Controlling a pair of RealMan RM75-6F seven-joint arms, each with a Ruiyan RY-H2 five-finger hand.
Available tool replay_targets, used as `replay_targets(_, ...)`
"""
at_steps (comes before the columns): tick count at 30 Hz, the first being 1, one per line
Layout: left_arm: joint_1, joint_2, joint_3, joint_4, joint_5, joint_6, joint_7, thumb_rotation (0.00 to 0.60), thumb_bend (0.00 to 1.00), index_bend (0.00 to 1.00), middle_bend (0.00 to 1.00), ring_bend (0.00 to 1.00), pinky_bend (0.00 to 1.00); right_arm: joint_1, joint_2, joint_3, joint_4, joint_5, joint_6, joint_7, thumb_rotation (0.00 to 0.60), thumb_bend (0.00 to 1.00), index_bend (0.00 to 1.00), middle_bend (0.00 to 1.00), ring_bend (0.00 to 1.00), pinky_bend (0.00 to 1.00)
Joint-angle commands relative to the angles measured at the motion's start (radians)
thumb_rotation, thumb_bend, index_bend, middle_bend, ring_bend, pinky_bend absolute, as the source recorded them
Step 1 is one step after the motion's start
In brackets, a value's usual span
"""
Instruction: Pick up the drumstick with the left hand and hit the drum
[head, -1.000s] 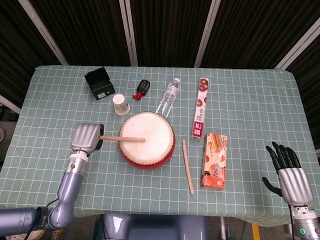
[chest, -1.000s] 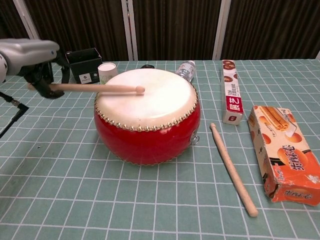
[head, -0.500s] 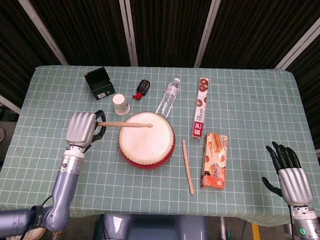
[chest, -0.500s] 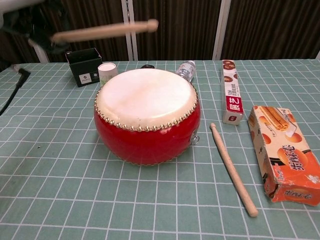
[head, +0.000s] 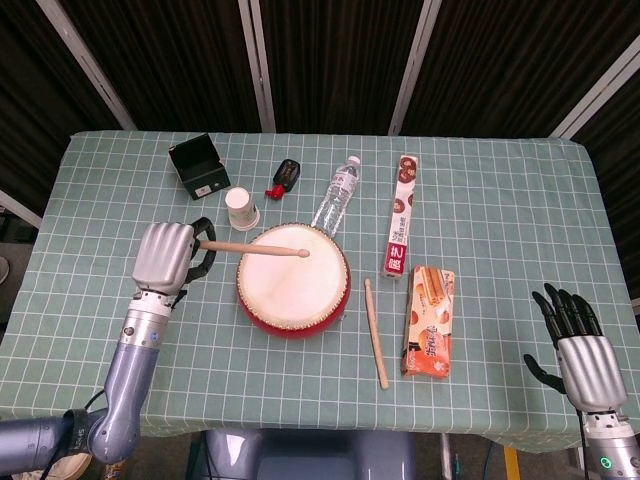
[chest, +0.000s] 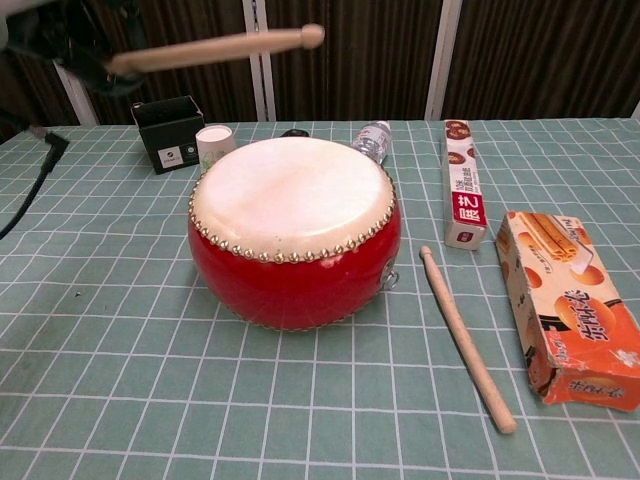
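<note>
A red drum (head: 293, 281) (chest: 293, 228) with a cream skin stands in the middle of the table. My left hand (head: 163, 255) (chest: 70, 22) grips a wooden drumstick (head: 252, 250) (chest: 215, 48) left of the drum. The stick is raised well above the skin, its tip over the drum's middle. A second drumstick (head: 376, 332) (chest: 466, 337) lies on the cloth right of the drum. My right hand (head: 578, 346) hangs open at the table's near right corner, holding nothing; the chest view does not show it.
An orange biscuit box (head: 429, 320) (chest: 569, 306) lies right of the loose stick. Behind the drum are a long snack box (head: 402, 214) (chest: 462, 182), a water bottle (head: 338, 193) (chest: 372, 138), a paper cup (head: 241, 208) (chest: 214, 143), a dark green box (head: 199, 166) (chest: 167, 130) and a black item (head: 284, 176).
The drumstick lay on the drum skin a second ago. My left hand has lifted it high above the drum, and it rose slightly more in the last half second. The right hand is still.
</note>
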Motion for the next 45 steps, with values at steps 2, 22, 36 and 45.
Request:
replay_targets(2, -0.010, 0.008, 0.103, 0.053, -0.255, -0.089, 0.173, 0.600, 0.48, 0.78, 1.00, 1.00, 1.00, 0.000, 0.003, -0.002, -0.004, 0.001, -0.003, 0.001, 0.600, 0.28, 0.00, 0.00, 0.00, 0.08)
replay_targets(22, 0.135, 0.206, 0.197, -0.108, 0.282, -0.036, -0.179, 0.600, 0.48, 0.78, 1.00, 1.00, 1.00, -0.002, 0.002, -0.003, -0.004, 0.000, -0.001, 0.000, 0.600, 0.28, 0.00, 0.00, 0.00, 0.08)
replay_targets(36, 0.222, 0.142, 0.346, 0.118, 0.393, -0.106, -0.237, 0.600, 0.48, 0.78, 1.00, 1.00, 1.00, 0.002, 0.000, 0.003, -0.007, 0.011, -0.010, -0.014, 0.600, 0.28, 0.00, 0.00, 0.00, 0.08)
replay_targets(45, 0.214, 0.042, 0.333, 0.229, 0.369, -0.171, -0.232, 0.600, 0.48, 0.77, 1.00, 1.00, 1.00, 0.003, -0.002, 0.006, -0.005, 0.017, -0.012, -0.020, 0.600, 0.28, 0.00, 0.00, 0.00, 0.08)
